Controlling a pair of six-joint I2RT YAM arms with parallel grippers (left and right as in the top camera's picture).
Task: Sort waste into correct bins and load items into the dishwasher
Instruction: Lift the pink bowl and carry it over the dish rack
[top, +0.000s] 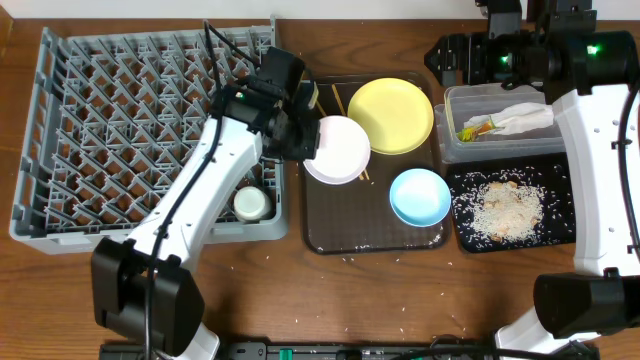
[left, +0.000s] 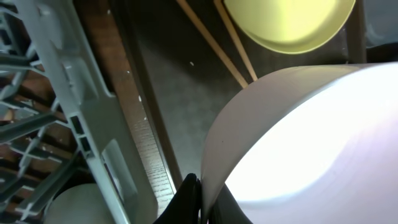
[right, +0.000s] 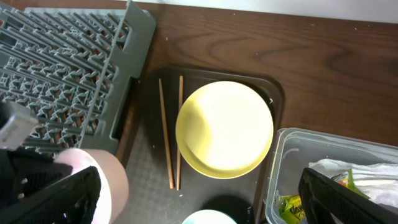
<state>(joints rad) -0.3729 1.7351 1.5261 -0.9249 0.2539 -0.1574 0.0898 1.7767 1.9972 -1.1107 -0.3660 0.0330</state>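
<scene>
At centre of the overhead frame, the left gripper (top: 303, 140) was recorded clamped on the rim of the white bowl (top: 338, 150). The bowl was held over the left part of the brown serving tray (top: 330, 235), just beside the right wall of the grey dish rack (top: 150, 130). In the left wrist view the rim was seen pinched between two dark fingers (left: 186, 199), with the bowl tilted. Whether the bowl touched the tray could not be told.

- Yellow plate (top: 392, 115): laid at the top of the serving tray.
- Chopsticks (right: 169, 134): laid side by side, left of the plate, their middles hidden by the white bowl.
- Light blue bowl (top: 420, 196): set at the tray's lower right.
- Small white cup (top: 251, 204): stood in the rack's lower right corner.
- Clear tub (top: 452, 150): placed at upper right; snack wrapper (top: 475, 127) and paper napkin (top: 525, 118) were lodged inside.
- Black tray (top: 562, 235): placed directly below the tub, with rice (top: 505, 208) heaped on it.
- Right gripper (top: 448, 57): positioned above the tub's upper left corner, its fingers spread wide, nothing held.
</scene>
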